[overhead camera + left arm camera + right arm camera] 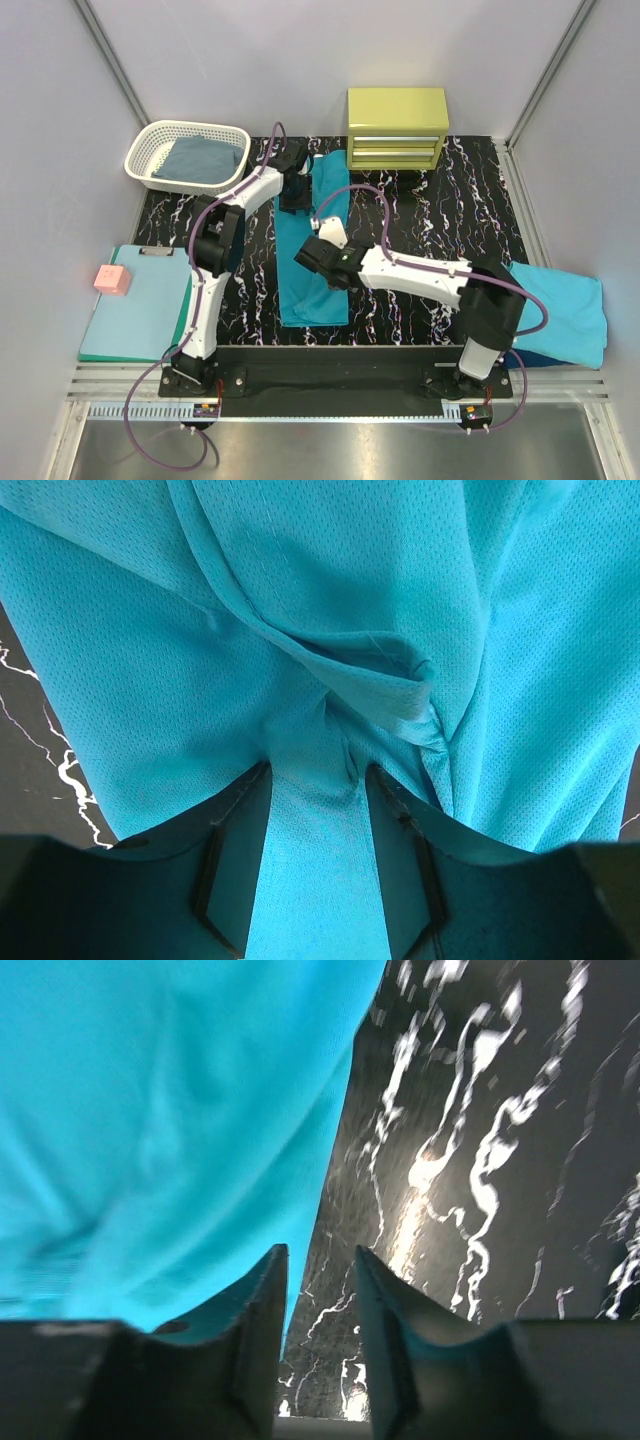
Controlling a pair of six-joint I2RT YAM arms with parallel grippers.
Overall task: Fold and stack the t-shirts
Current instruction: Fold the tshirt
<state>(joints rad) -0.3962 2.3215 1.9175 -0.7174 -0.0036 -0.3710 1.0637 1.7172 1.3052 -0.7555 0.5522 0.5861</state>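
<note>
The teal t-shirt (312, 285) lies folded into a long narrow strip on the black marbled mat (430, 210), running from the far middle towards the near edge. My left gripper (296, 188) is at the strip's far end, part open at a puckered fold of the t-shirt (330, 680); cloth fills the gap between its fingers (240, 850). My right gripper (312, 255) hovers low over the strip's right edge near its middle. Its jaws stand a little apart and empty, with the t-shirt edge (180, 1110) beside the left finger (262, 1310) and bare mat (470, 1160) between them.
A white basket (150, 150) at the far left holds a dark blue-grey shirt (203, 160). A yellow-green drawer box (397, 128) stands at the back. A mint clipboard (135, 310) with a pink block (112, 280) lies left. A lighter turquoise shirt (560, 305) lies right.
</note>
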